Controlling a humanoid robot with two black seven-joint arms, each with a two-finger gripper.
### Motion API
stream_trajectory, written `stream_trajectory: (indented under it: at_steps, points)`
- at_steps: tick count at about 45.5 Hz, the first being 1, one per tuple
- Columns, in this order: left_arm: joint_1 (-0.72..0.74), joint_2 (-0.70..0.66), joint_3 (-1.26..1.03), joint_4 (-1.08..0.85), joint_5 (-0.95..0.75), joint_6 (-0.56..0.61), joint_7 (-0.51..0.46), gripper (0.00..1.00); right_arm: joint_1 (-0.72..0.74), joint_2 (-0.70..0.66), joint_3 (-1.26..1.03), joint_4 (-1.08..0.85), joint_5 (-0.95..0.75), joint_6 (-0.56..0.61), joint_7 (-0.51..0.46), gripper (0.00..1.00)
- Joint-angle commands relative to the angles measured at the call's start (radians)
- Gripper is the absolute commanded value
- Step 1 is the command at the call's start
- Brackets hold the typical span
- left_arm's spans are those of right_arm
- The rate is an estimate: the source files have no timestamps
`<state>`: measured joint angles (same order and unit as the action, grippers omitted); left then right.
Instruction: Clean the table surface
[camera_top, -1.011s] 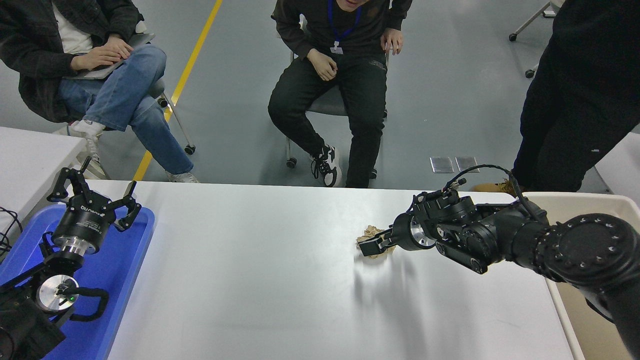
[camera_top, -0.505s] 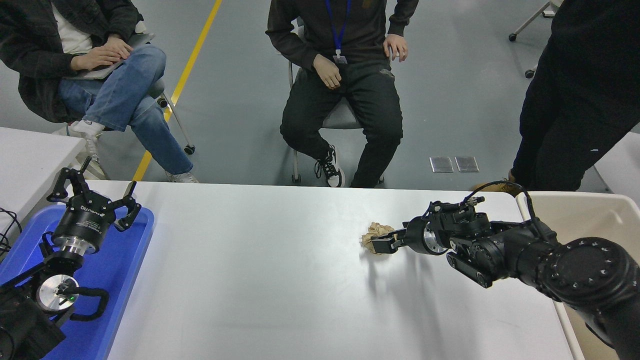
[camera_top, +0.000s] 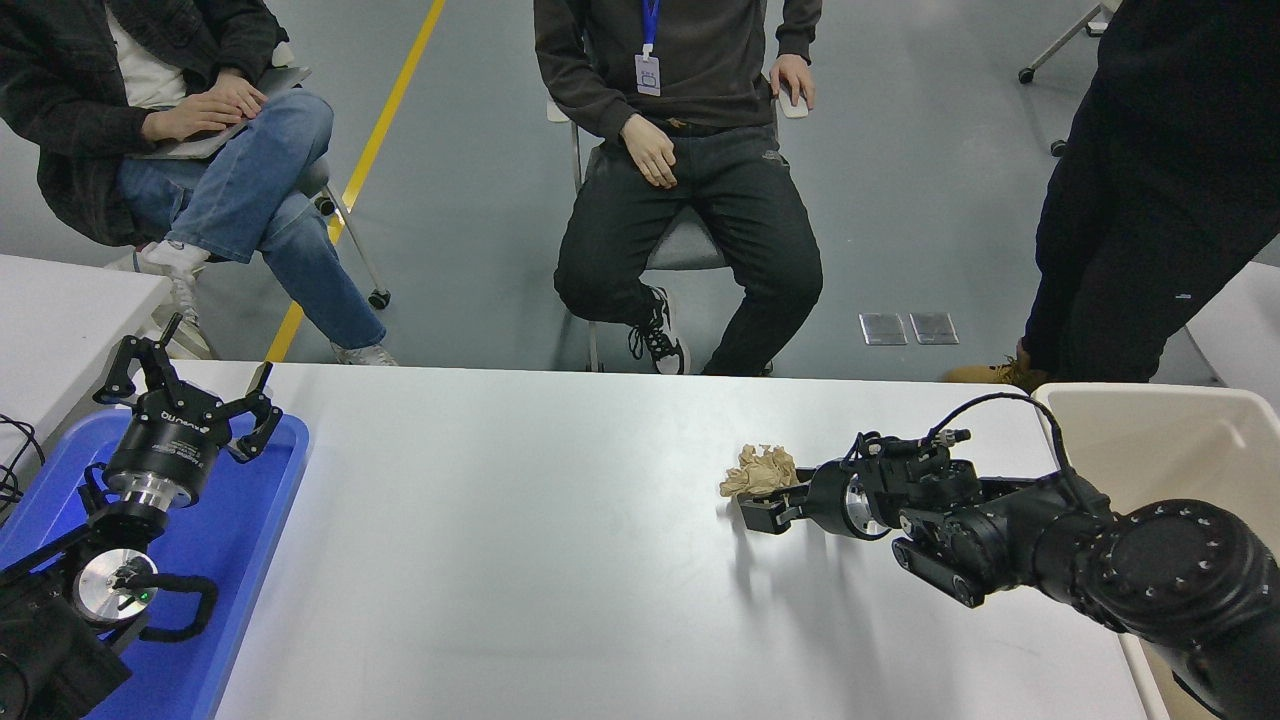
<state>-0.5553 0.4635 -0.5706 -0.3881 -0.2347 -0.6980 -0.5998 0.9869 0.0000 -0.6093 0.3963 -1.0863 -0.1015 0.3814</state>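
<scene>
the right gripper pinches a crumpled paper wad low over the table, right of centre. lift it clear first, then swing right to the bin. the left gripper is parked, spread wide, above the tray

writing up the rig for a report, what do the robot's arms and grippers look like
Both arms are black with rounded joints. The left gripper has a black body with white lettering, a silver ring below it and black linked fingers. The right gripper has a silver wrist ring and a thin black cable looping over it.
</scene>
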Motion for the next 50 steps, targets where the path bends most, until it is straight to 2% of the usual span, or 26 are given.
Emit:
stream_trajectory:
  at_steps: [1, 22, 28, 35, 50]
  points:
    - [0.0, 0.0, 0.0, 0.0, 0.0, 0.0, 0.0, 1.0, -0.007, 0.0, -0.01, -0.004, -0.009, -0.02, 0.073, 0.0]
    - [0.0, 0.001, 0.0, 0.0, 0.0, 0.0, 0.0, 1.0, 0.029, 0.0, 0.011, 0.002, 0.009, -0.036, 0.079, 0.0]
    - [0.0, 0.0, 0.0, 0.0, 0.0, 0.0, 0.001, 1.0, 0.087, 0.0, 0.114, 0.051, 0.02, -0.043, 0.148, 0.0]
    - [0.0, 0.001, 0.0, 0.0, 0.0, 0.0, 0.0, 1.0, 0.194, 0.0, 0.265, 0.208, 0.068, -0.037, 0.197, 0.0]
    - [0.0, 0.001, 0.0, 0.0, 0.0, 0.0, 0.0, 1.0, 0.328, -0.238, 0.353, 0.3, 0.276, -0.007, 0.2, 0.0]
